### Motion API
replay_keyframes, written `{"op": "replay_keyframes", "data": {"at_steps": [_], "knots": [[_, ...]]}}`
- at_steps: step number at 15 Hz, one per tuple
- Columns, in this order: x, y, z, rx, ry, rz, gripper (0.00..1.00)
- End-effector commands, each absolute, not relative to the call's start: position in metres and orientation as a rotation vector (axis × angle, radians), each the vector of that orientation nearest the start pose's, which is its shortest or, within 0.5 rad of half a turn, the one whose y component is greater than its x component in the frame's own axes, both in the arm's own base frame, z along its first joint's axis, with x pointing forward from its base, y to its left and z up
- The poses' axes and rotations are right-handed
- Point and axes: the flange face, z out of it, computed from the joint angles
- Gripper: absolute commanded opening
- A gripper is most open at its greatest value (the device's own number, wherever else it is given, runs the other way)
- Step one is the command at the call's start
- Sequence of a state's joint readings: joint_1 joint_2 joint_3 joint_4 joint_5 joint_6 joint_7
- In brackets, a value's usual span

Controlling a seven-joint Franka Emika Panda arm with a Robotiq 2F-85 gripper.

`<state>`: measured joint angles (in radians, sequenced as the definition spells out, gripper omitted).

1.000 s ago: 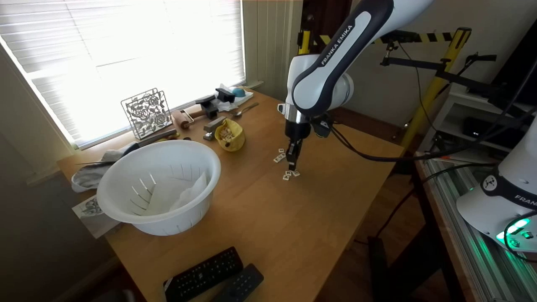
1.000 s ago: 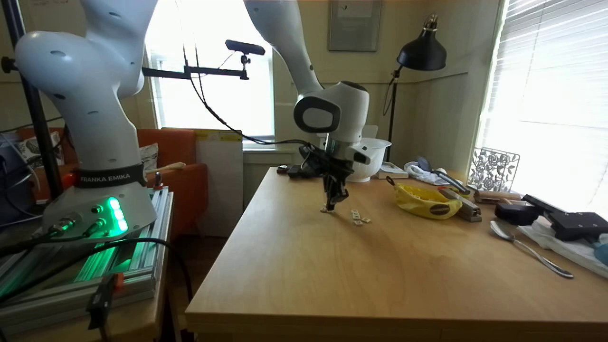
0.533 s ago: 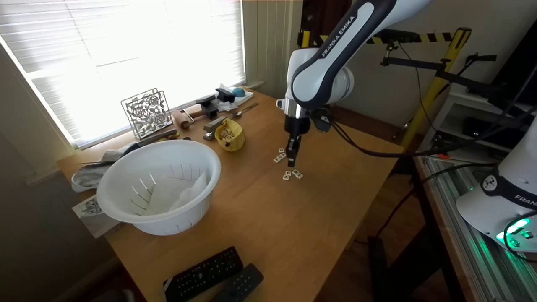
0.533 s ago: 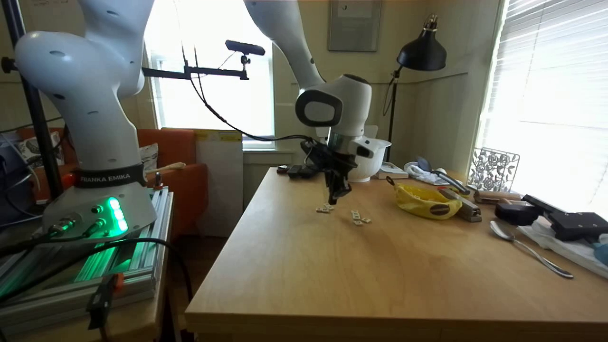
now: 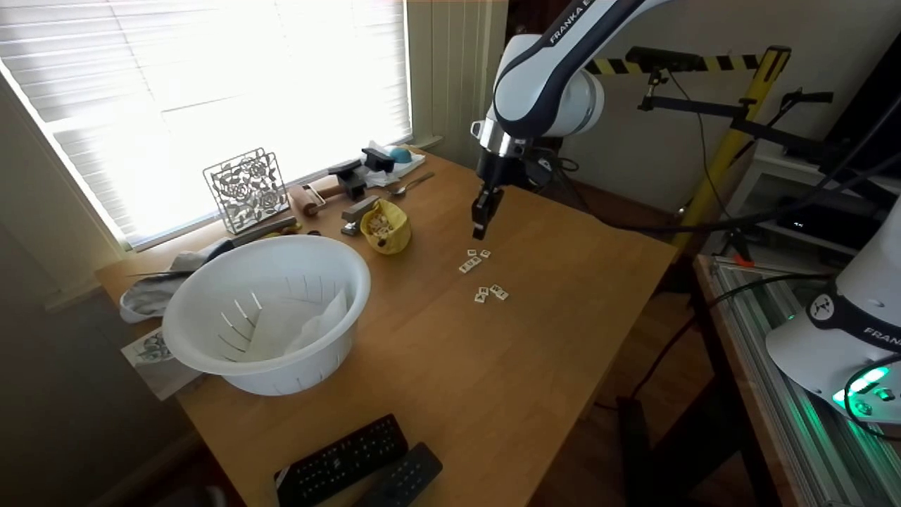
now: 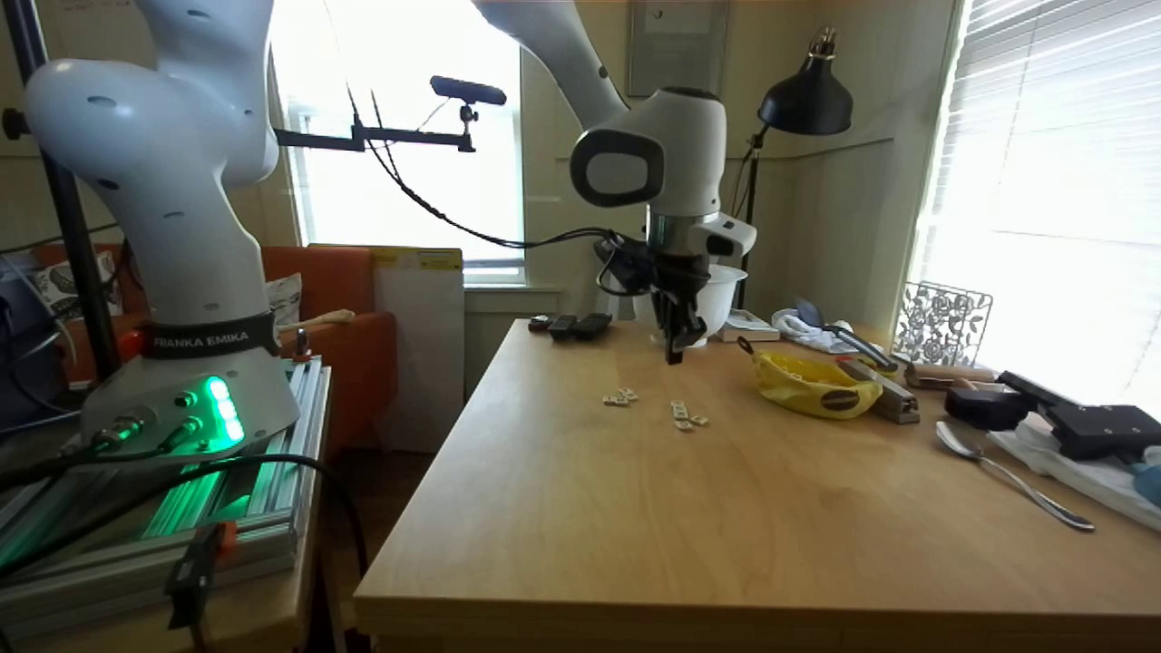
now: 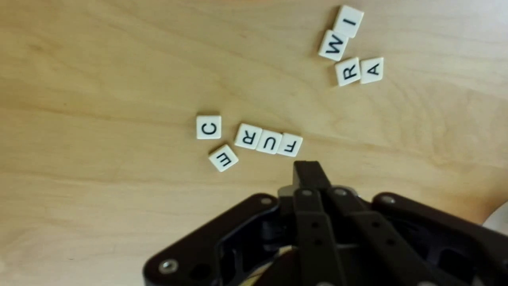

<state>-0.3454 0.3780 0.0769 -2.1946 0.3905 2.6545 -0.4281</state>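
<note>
Bright blinds [image 5: 211,98] light the room well beyond your gripper [image 5: 480,229]. Beneath it spreads a wooden table [image 5: 436,366], whose edge [image 6: 467,431] nearest the robot's base [image 6: 263,399] runs well apart from your fingers [image 7: 313,230], with tabletop stretching between. Your arm [image 6: 698,154] carries writing you can read: FRANKA EMIKA on the collar [image 6: 201,337] of the base, and FRANKA E, cut off at the top, on the link [image 5: 556,67] above the fingers.

Behind the fingers in an exterior view, well apart, stands a white basket [image 6: 721,295]. 2 dark remotes [image 5: 345,461] also lie well apart from them, key markings too small to read. Nearer your fingers sits a yellow pouch [image 6: 798,385] with pale pieces [image 5: 380,224] in its mouth; you cannot read its dark oval label [image 6: 839,400].

Your fingers are together, hanging above the wood, apart from the 9 letter tiles [image 5: 469,265] lying near and below them. Closest to the tips in the wrist view, F [image 7: 289,144], U [image 7: 269,142] and R [image 7: 248,136] touch in a row, upside down to you there. Just beside that R lies E [image 7: 223,158], with C [image 7: 209,127] near it. Farther from the fingers, I [image 7: 348,22] touches W [image 7: 333,45], and a 2nd R [image 7: 348,72] sits against A [image 7: 372,70]. Wood shows between these 2 clusters, and you have air under your fingers.
</note>
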Motion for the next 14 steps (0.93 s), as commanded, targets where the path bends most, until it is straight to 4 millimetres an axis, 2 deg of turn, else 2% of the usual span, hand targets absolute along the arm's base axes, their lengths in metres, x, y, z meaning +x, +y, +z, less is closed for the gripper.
{"op": "replay_keyframes", "data": {"at_steps": [1,9,14], "knots": [[0.537,-0.168,0.207,-2.977,0.39,-0.267,0.0],[0.529,-0.177,0.167,-3.039,0.498,-0.219,0.0],[0.527,-0.183,0.153,-3.057,0.542,-0.198,0.0]]}}
